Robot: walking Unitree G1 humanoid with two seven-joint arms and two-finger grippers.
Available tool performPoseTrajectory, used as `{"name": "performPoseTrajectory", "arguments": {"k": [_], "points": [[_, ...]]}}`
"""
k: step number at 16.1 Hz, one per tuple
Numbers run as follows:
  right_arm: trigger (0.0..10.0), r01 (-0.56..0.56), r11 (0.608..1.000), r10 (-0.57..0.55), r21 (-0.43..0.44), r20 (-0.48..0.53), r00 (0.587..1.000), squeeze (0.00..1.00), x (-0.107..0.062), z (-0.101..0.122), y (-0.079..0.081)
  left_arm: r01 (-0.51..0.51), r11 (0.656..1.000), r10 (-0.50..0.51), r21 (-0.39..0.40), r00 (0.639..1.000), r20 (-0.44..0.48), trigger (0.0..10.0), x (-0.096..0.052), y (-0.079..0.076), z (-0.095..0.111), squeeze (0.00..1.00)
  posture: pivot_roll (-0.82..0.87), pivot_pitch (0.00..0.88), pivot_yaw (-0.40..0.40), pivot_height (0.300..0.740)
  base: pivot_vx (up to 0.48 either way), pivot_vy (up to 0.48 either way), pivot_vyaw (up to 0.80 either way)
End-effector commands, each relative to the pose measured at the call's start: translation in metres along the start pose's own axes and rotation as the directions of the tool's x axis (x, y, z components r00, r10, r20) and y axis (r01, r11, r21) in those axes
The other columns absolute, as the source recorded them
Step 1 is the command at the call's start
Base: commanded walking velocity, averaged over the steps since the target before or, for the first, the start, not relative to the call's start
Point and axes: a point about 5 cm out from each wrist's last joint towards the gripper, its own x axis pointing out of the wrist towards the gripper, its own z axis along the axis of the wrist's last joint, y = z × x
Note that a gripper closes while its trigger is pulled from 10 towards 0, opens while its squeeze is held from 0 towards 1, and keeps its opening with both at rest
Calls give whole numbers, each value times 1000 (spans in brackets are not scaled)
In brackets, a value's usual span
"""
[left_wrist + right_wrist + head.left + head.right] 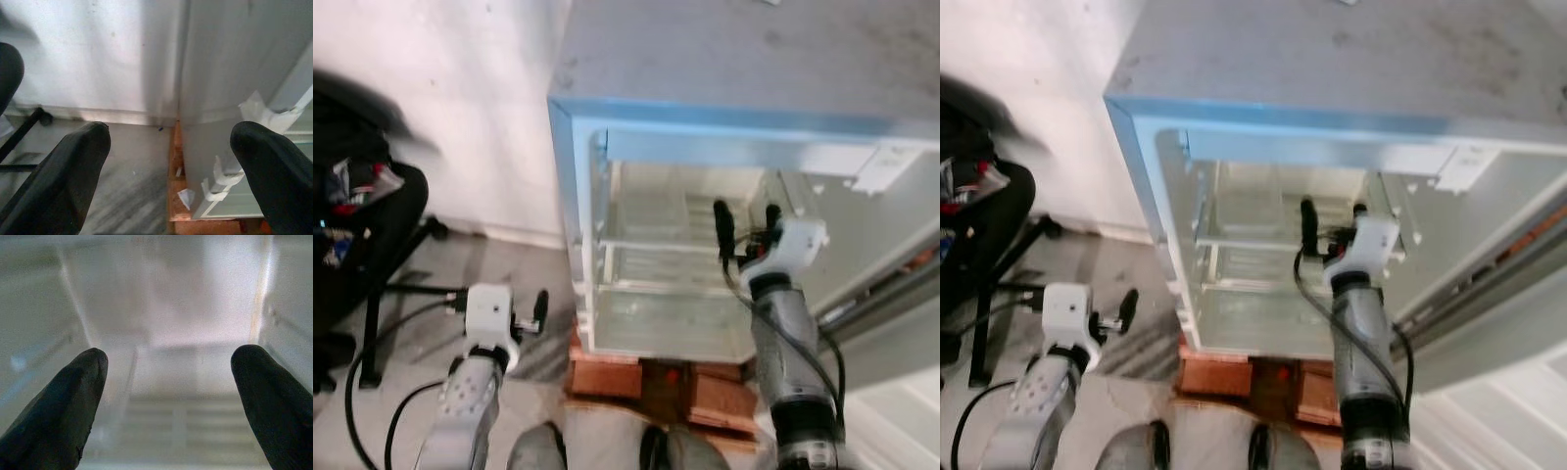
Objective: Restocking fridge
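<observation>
While left gripper [540, 311] hangs low over the floor [499, 264], fingers apart, holding nothing, the open fridge [705, 176] stands just right on wooden blocks [607, 377]; right gripper [747, 223] reaches inside, fingers spread, empty.

The fridge [705, 147] is cut off at the top and right edges; its door [891, 294] runs out of frame; a black chair [362, 225] at the left edge is blurred, the items on it unreadable; the fridge interior is hazy in the right wrist view.
</observation>
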Motion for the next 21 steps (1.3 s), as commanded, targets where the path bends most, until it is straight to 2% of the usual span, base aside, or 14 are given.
{"name": "performPoseTrajectory", "arguments": {"k": [1, 2, 5, 9, 14, 18, 21], "points": [[10000, -12, 1000, 12, -18, -2, 1000, 486, -7, 2, 2, 3, 1000, -3, 2, 1000, -20, 10000, 1, -2, -5, 0, 86, 125, -49, 740, -266, 0, 0], [10000, -13, 999, 12, -30, -13, 1000, 0, -13, 0, 1, 10, 1000, -10, 5, 1000, -17, 10000, 3, -3, -4, 0, 86, 125, -49, 740, -270, 0, 0], [10000, -12, 997, 9, -82, -37, 999, 0, -27, 0, -5, 18, 1000, -18, 9, 1000, -22, 10000, 5, -5, -6, 0, 83, 80, -57, 740, -268, 0, 0], [10000, 1, 994, -5, -110, -44, 999, 0, -28, 4, -14, 19, 1000, -19, 11, 1000, -16, 10000, 11, -5, -6, 0, 83, 60, -56, 740, -294, 0, 0], [10000, -1, 995, -4, -102, -51, 999, 0, -30, 5, -11, 21, 1000, -21, 18, 1000, -15, 10000, 14, -4, -8, 0, 84, 55, -51, 740, -305, 0, 0], [10000, 7, 993, -17, -118, -77, 997, 0, -43, 1, -16, 37, 999, -37, 30, 999, -9, 10000, 15, -6, -8, 0, 78, 55, -46, 740, -303, 0, 0], [10000, 9, 992, -20, -124, -88, 996, 0, -45, 0, -17, 48, 998, -48, 35, 999, -8, 10000, 15, -8, -8, 0, 67, 61, -44, 740, -293, 0, 0]]}}
